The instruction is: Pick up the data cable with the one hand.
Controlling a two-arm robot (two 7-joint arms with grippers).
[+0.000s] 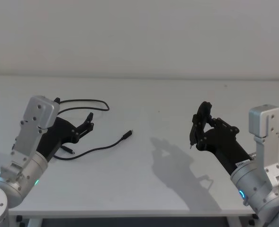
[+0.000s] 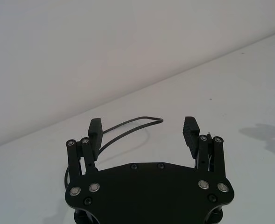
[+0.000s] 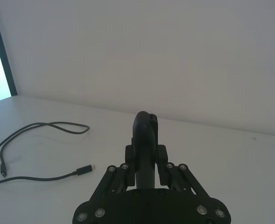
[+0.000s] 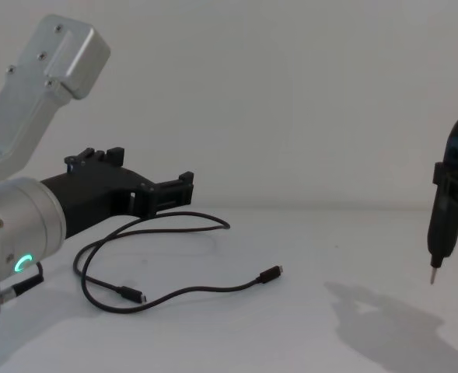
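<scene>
Data cable [image 1: 82,100] [image 4: 205,288] [image 3: 44,123] [image 2: 142,119]: long, thin black cord, loosely laid in open curves, flat on the white tabletop [image 1: 144,104], on its left part.
- Ends: a small black plug with a metal tip on each. One plug [image 1: 128,135] [image 4: 270,273] [image 3: 83,169] lies toward the tabletop's middle. The other plug [image 1: 69,151] [image 4: 131,295] lies nearer the robot, close by the left arm.
- Run: a narrow hairpin loop at the far side, then a wider sweep back toward the near plug.

Left hand [image 1: 89,121] [image 4: 158,166] [image 2: 143,127]: blocky black, on a silver cylinder with a green ring light. Released, fingers spread wide, nothing between them. Held above the cable's left part; in the chest view it is clear of the cord.

Right hand [image 1: 202,124] [image 3: 146,156] [image 4: 454,186]: over the tabletop's right part, well apart from the cable. Clenched on a slim black tool [image 1: 194,130] [image 3: 145,126] [image 4: 444,225], thin metal point downward, above the surface.
</scene>
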